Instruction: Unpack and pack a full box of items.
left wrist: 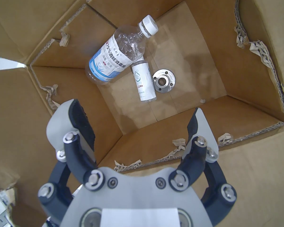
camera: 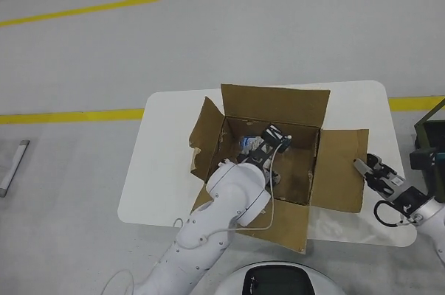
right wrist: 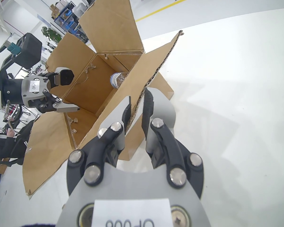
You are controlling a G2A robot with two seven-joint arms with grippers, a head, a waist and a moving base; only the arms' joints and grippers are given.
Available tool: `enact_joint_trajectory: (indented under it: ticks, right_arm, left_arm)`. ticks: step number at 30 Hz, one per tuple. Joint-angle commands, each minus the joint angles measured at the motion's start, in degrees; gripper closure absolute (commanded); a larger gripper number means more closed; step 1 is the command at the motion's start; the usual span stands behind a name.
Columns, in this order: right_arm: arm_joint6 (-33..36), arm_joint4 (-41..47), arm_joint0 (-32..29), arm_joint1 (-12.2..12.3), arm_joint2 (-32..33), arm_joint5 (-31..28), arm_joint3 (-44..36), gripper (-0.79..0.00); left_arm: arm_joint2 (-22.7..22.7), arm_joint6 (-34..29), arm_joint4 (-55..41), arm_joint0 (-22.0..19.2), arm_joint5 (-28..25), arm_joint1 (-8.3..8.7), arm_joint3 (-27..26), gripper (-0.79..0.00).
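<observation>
Box (camera: 281, 103), flaps open, on bench (camera: 163, 162). Contents: bottle (left wrist: 116, 55) lying across vial (left wrist: 144, 81), flange (left wrist: 164, 80) just beside vial. L claw (left wrist: 135, 109) wide, empty, above box interior. R claw (right wrist: 138, 98) narrow, around edge of side flap (right wrist: 153, 72), not clamped.

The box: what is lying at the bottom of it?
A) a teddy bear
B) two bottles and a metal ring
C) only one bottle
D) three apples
B: the left wrist view looks down into the box and shows a large clear bottle, a small white bottle and a metal ring on its floor.
</observation>
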Motion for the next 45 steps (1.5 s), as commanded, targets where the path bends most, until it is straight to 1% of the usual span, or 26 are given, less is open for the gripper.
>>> enact_joint_trajectory:
  ticks: [1,4,10,15,16,17,18,19,37,40,42,45]
  right_arm:
    - [-0.3,-0.4,-0.3,0.0,-0.2,-0.4,0.1,-0.785]
    - [-0.7,1.3,-1.1,-0.1,-0.6,-1.4,0.6,-0.785]
    - [1.3,6.6,-2.7,-0.1,-0.8,-2.4,1.3,-0.785]
    - [2.0,13.5,-3.3,-0.3,-2.3,-3.4,2.5,-0.785]
    - [2.1,15.2,-3.1,-0.3,-2.7,-3.5,2.9,-0.610]
    - [2.2,16.6,-2.9,-0.3,-3.1,-3.6,3.3,-0.391]
    - [2.4,17.4,-2.6,-0.4,-3.5,-3.7,3.6,-0.268]
    - [2.6,18.0,-2.3,-0.4,-3.9,-4.1,3.8,0.000]
    - [2.9,17.7,-2.0,-0.4,-4.2,-4.5,3.9,0.000]
    - [4.6,20.1,-1.9,-0.3,-4.7,-3.8,3.4,0.000]
    - [8.6,23.1,-1.8,-0.1,-4.4,-3.6,3.4,0.000]
    - [14.3,24.8,-1.2,0.5,-2.4,-3.2,3.2,0.000]
  left_arm:
    - [-0.9,-0.1,0.5,1.0,0.3,0.17,-1.2,-0.785]
    - [-1.8,-0.4,1.3,2.3,0.0,0.39,-2.5,-0.785]
    - [-2.7,-0.3,1.9,3.6,-0.5,0.48,-4.2,-0.785]
    - [-2.7,0.3,2.4,4.2,-0.7,0.40,-4.2,-0.785]
    - [-2.7,0.4,2.5,4.3,-0.7,0.37,-4.1,-0.785]
    - [-2.7,0.4,2.6,4.3,-0.6,0.34,-4.1,-0.785]
    - [-2.6,0.4,2.7,4.4,-0.7,0.30,-4.1,-0.785]
    - [-2.5,0.2,3.0,4.4,-0.6,0.28,-4.0,-0.785]
    - [-2.5,0.2,3.1,4.4,-0.6,0.27,-4.0,-0.785]
    - [-2.5,0.2,3.1,4.4,-0.6,0.27,-4.0,-0.785]
    - [-2.5,0.2,3.1,4.4,-0.6,0.27,-4.0,-0.785]
    - [-2.5,0.2,3.1,4.4,-0.6,0.27,-4.0,-0.785]
